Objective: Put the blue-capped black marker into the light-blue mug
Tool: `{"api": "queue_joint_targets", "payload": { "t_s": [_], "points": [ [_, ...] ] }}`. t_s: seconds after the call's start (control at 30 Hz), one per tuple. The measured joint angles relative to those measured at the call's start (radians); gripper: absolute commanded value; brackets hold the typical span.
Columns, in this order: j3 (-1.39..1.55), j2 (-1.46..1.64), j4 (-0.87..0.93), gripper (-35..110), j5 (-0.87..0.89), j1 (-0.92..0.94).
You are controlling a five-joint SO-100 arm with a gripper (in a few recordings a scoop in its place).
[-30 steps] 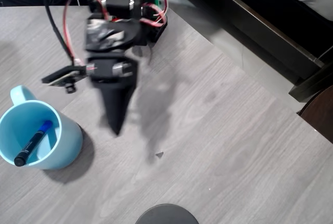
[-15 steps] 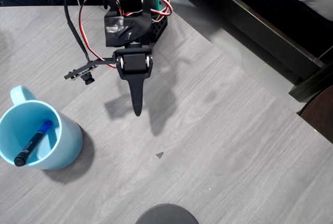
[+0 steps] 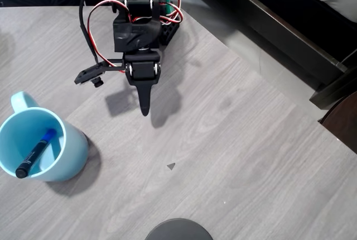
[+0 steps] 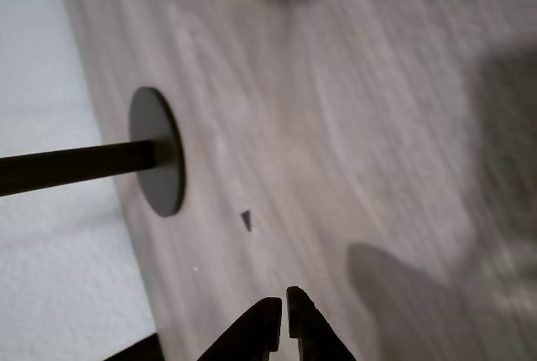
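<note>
The light-blue mug [image 3: 42, 148] stands upright at the left of the table in the overhead view, handle pointing up-left. Inside it the blue-capped black marker [image 3: 35, 154] leans against the wall, blue cap up and to the right. My gripper [image 3: 145, 108] hangs over the bare table well to the right of and above the mug, fingers pressed together and holding nothing. In the wrist view the two black fingertips [image 4: 267, 315] meet at the bottom edge, above grey wood.
A black round base [image 3: 178, 229] with a thin pole [image 4: 75, 165] sits at the table's near edge. A small dark chip [image 3: 171, 166] lies mid-table. The table's right edge [image 3: 245, 61] runs diagonally, with dark furniture beyond it.
My arm has pulled back from beside the mug toward its base, lowering and shifting right. The marker stays in the mug, unmoved.
</note>
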Motion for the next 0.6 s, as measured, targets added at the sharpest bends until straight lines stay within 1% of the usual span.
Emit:
{"api": "queue_joint_targets", "payload": {
  "t_s": [0.27, 0.6],
  "points": [
    [0.0, 0.0, 0.112, 0, 0.012, 0.0],
    [0.0, 0.0, 0.328, 0, 0.018, 0.0]
  ]
}}
